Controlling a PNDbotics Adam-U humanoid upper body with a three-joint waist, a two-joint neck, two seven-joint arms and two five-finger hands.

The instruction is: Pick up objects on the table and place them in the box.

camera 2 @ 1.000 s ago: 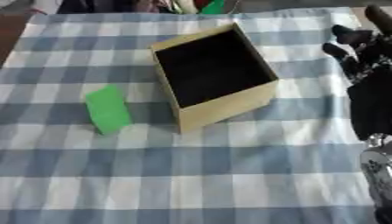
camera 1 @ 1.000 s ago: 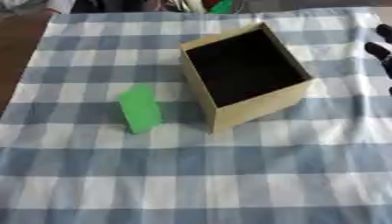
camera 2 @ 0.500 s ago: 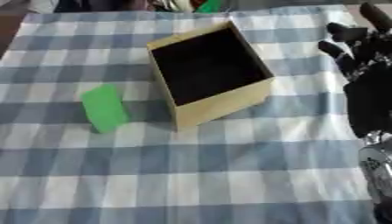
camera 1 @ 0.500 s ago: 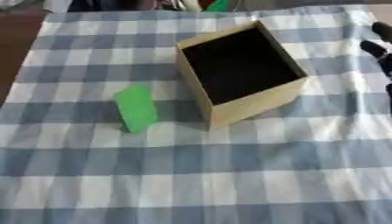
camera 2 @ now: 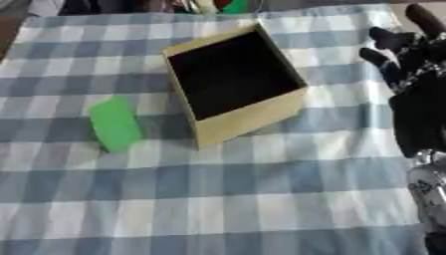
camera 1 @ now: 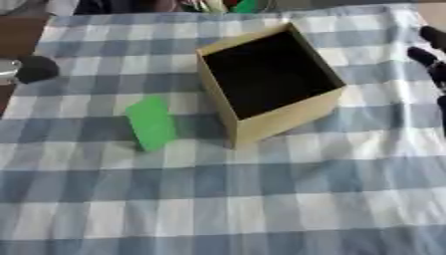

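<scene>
A green block (camera 2: 114,124) is lying flat on the blue-and-white checked tablecloth (camera 2: 261,199), just to the left of the cardboard box (camera 2: 253,117) and apart from its near wall by a narrow strip of cloth. Its long axis is running away from me and leaning slightly to the left, so its short sides are facing toward and away from my body. The box is standing open-topped and turned at an angle, its dark interior showing nothing inside that I can make out.

My right hand (camera 2: 416,94) is hovering at the right edge of the table, on the far side of the box from the block, with its fingers (camera 2: 383,62) spread and nearly straight, pointing away from me, and holding nothing. The block is therefore lying well to the left of this hand, with the whole box standing between the two.

A dark rounded part (camera 1: 35,68) with a silver piece is showing at the left edge of the left eye view; I am judging it to be the thumb of my left hand, but the rest of that hand is not appearing in either view. In my judgement that side is nearer the block, and a reach from the right would have to pass over or around the box.
</scene>
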